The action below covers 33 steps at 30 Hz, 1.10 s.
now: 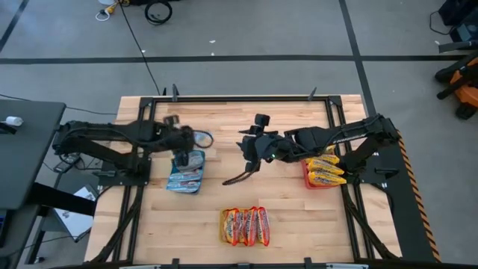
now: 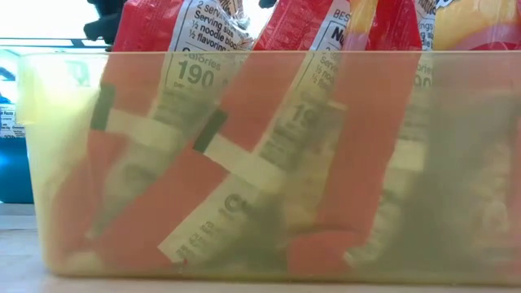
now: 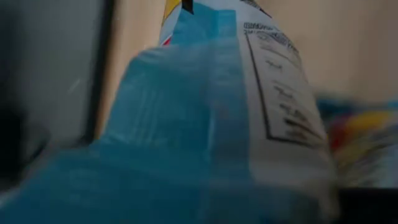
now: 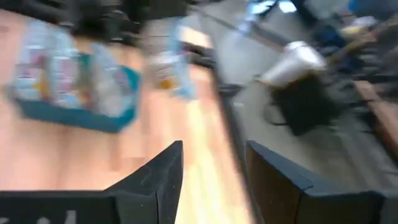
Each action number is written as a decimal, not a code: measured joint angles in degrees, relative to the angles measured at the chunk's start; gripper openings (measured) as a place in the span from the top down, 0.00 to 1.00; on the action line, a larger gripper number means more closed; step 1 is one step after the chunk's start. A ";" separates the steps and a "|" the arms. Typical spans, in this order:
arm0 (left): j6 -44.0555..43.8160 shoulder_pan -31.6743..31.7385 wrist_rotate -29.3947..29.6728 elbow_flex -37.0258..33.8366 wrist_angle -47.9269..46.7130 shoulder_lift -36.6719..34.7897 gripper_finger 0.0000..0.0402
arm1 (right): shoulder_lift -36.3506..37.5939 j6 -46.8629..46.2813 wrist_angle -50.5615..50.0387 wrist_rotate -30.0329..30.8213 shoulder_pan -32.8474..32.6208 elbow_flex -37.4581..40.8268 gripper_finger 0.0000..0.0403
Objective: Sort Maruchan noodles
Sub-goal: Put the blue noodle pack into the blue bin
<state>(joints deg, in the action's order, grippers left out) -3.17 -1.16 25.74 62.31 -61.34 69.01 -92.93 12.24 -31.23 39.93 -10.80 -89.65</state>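
Noodles (image 1: 244, 226) sit on wooden table (image 1: 284, 202), grey floor (image 1: 246, 37) around; right fingers (image 4: 155, 180) spread, left's unclear.

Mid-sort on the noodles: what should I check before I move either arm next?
1. Right gripper jaws open, nothing between them: ok.
2. Right gripper over bare table, clear of all trays: ok.
3. Yellow-orange packets inside the red tray: ok.
4. Red-orange packets standing in the yellow tray: ok.
5. Left gripper over the blue tray: ok.
6. Blue-white packet fills the left wrist view; seated in the tray or lifted: cannot tell.
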 joint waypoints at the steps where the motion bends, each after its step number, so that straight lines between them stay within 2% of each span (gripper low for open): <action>1: -1.20 0.73 2.04 0.24 -2.91 -0.12 0.81 | -0.17 -0.35 -0.20 -3.32 0.64 0.11 0.55; 3: -1.97 2.65 4.47 -0.11 -5.08 -0.04 0.78 | -0.39 0.19 2.00 -11.65 2.14 1.47 0.55; 5: 0.02 5.19 4.03 -2.00 -4.67 0.01 0.77 | -1.28 1.41 9.09 -20.69 3.43 4.43 0.56; 8: 5.48 8.85 -0.77 -5.65 0.81 1.26 0.78 | -4.00 1.46 19.48 -33.08 3.98 9.27 0.56; 10: 9.57 10.73 -7.52 -8.16 3.24 1.52 0.79 | -7.61 0.28 26.74 -35.92 3.36 11.15 0.56; 12: 13.35 11.65 -12.68 -9.37 5.58 2.39 0.80 | -12.88 -3.67 36.22 -33.43 2.24 10.64 0.56; 14: 14.53 12.02 -15.12 -9.57 4.35 2.52 0.80 | -18.87 -4.45 38.95 -32.91 1.14 6.26 0.56; 16: 14.49 11.86 -15.77 -8.68 0.56 3.06 0.80 | -24.77 -3.87 37.46 -33.50 -0.06 -0.30 0.56; 21: 13.25 11.82 -15.49 -2.24 -12.71 2.96 0.80 | -37.49 -2.62 25.92 -33.10 -2.03 -19.94 0.56; 24: 11.00 11.82 -15.11 0.78 -16.80 2.42 0.80 | -42.96 -4.63 20.29 -39.12 -1.62 -29.01 0.56; 26: 9.67 11.82 -17.49 1.35 -17.17 1.51 0.80 | -45.53 -5.48 17.58 -44.73 -1.08 -33.24 0.56; 29: 7.97 11.28 -24.53 1.46 -17.98 1.00 0.80 | -48.26 -6.79 15.68 -50.60 -0.78 -37.63 0.56; 33: 5.66 8.71 -30.11 1.46 -17.72 0.64 0.81 | -49.77 -7.97 14.65 -51.50 -2.19 -39.42 0.56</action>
<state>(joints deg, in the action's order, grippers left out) 2.49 7.55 -4.38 63.77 -79.06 69.65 -142.70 4.27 -16.59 -11.57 -12.98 -129.07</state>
